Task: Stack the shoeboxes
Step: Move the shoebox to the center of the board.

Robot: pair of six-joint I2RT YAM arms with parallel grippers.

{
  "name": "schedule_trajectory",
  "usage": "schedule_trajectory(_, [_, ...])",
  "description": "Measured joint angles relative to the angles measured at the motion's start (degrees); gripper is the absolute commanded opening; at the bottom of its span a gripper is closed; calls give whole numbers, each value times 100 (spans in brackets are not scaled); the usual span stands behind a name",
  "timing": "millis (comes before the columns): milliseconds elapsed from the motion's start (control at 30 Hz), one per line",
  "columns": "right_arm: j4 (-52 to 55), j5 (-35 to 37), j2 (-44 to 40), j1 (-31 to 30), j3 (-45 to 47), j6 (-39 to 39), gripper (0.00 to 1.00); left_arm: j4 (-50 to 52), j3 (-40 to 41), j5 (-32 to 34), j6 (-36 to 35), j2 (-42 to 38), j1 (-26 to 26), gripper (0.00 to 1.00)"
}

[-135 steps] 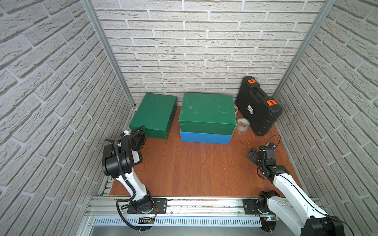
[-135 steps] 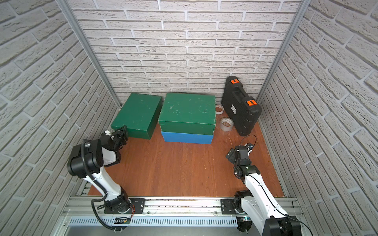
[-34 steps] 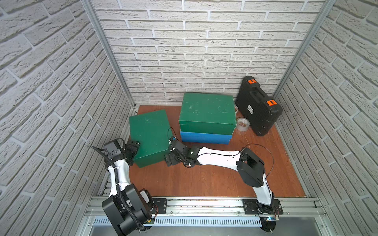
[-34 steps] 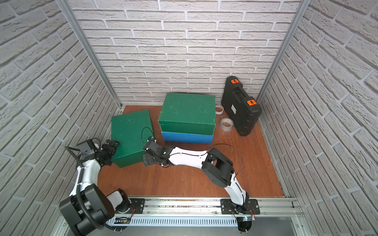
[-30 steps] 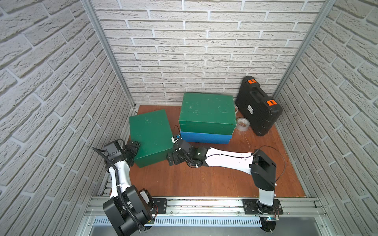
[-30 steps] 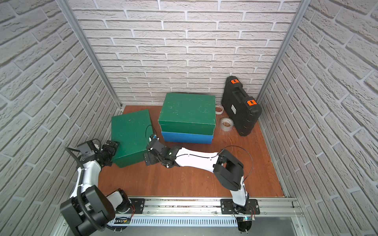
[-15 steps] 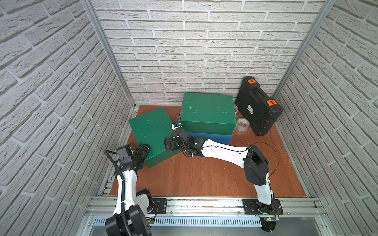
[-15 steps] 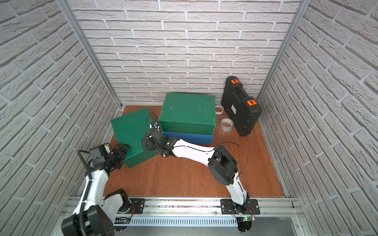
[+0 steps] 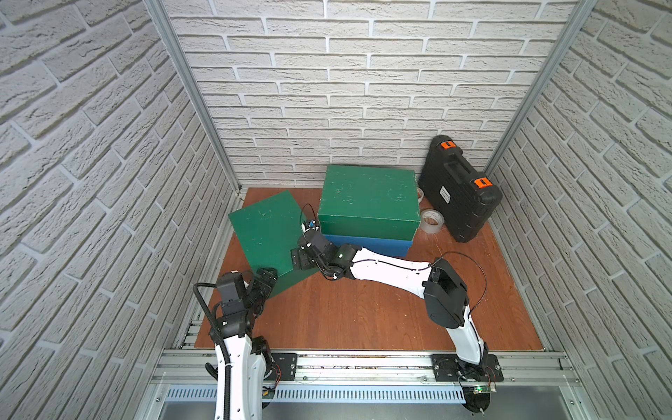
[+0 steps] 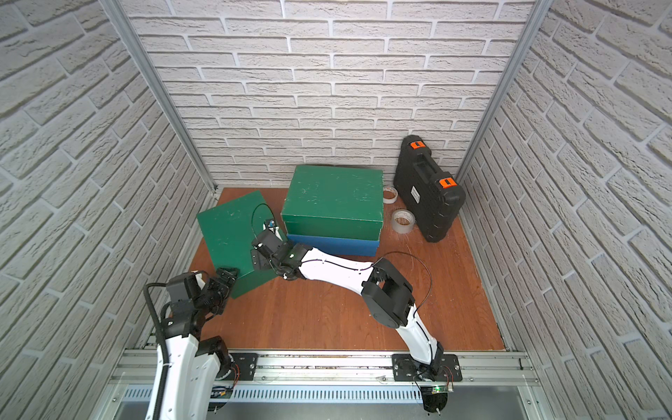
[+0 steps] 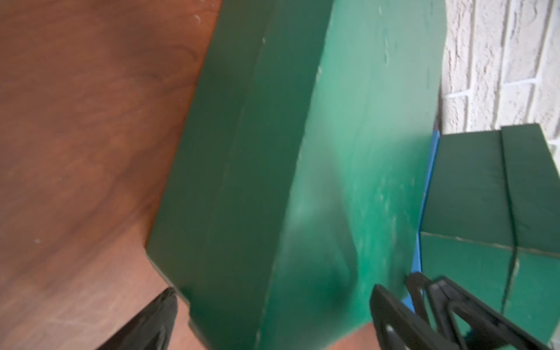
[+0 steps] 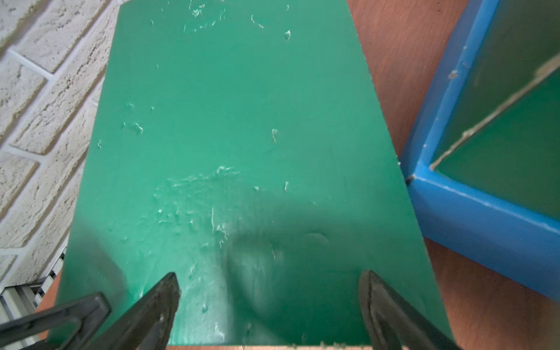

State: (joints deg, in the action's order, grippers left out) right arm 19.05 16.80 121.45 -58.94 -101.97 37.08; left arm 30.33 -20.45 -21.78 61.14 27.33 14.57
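Both sets of jaws stand spread wide, grasping nothing. On my left gripper [image 9: 264,280] the fingers straddle the near corner of the loose green shoebox [image 9: 265,229], one by its side wall and one over its lid; I cannot tell whether they press it. My right gripper [image 12: 269,281] reaches across to that box's edge nearest the stack, fingers parted over the scuffed lid. The box lies skewed at the left of the wooden floor [image 9: 363,312], just beside the stack, where the second green shoebox [image 9: 367,196] sits on the blue shoebox [image 9: 367,246]. A black case [image 9: 458,189] and two tape rolls [image 9: 432,220] stand at the stack's right.
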Motion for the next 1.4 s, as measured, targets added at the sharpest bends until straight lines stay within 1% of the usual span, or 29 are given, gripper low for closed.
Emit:
schedule_trajectory(233, [-35,358,-245,-398,407,11,93,595,278,122,365,-1019,-662,98])
schedule_trajectory(300, [-57,407,-354,-503,564,31,93,874,195,238,341,-1204,-745,98])
schedule_trajectory(367, [-122,417,-564,-551,852,79,94,1290,-149,483,223,-1200,-763,98])
schedule_trajectory(467, [-149,402,-1016,-612,1388,201,95,1648,-981,745,-114,-868,-763,98])
schedule_trajectory(567, [-236,415,-1558,-610,1971,382,96,1685,-1882,852,-509,-201,-763,98])
schedule_trajectory(633, [-481,396,-1945,-612,2400,564,97,1679,-2330,870,-772,256,-761,98])
schedule_trajectory(733, [-1064,389,-2444,-627,3016,960,99,1705,-2747,883,-1158,772,-758,98])
schedule_trajectory(800, [-1563,374,-2546,-688,3307,1248,100,1801,-2975,960,-1421,975,-748,98])
schedule_trajectory(900, [-2376,221,-2347,-817,3569,1762,100,1976,-3224,1137,-1794,1158,-695,98])
schedule_trajectory(967, [-3110,63,-2033,-887,3703,2120,100,2044,-3276,1189,-2000,1182,-654,98])
schedule_trajectory(1067, [-4111,2,-1523,-1014,3891,2479,99,2081,-3279,1049,-2229,1182,-629,98])
schedule_trajectory(1167, [-4828,4,-1093,-1156,3956,2765,99,2310,-3445,1019,-2452,1204,-627,98])
schedule_trajectory(1267, [-5729,39,-704,-1224,3952,3016,100,2605,-3827,1244,-2706,1196,-627,98])
schedule_trajectory(1400, [-6419,186,-223,-1246,3860,3289,99,2662,-3915,1423,-2900,916,-623,98])
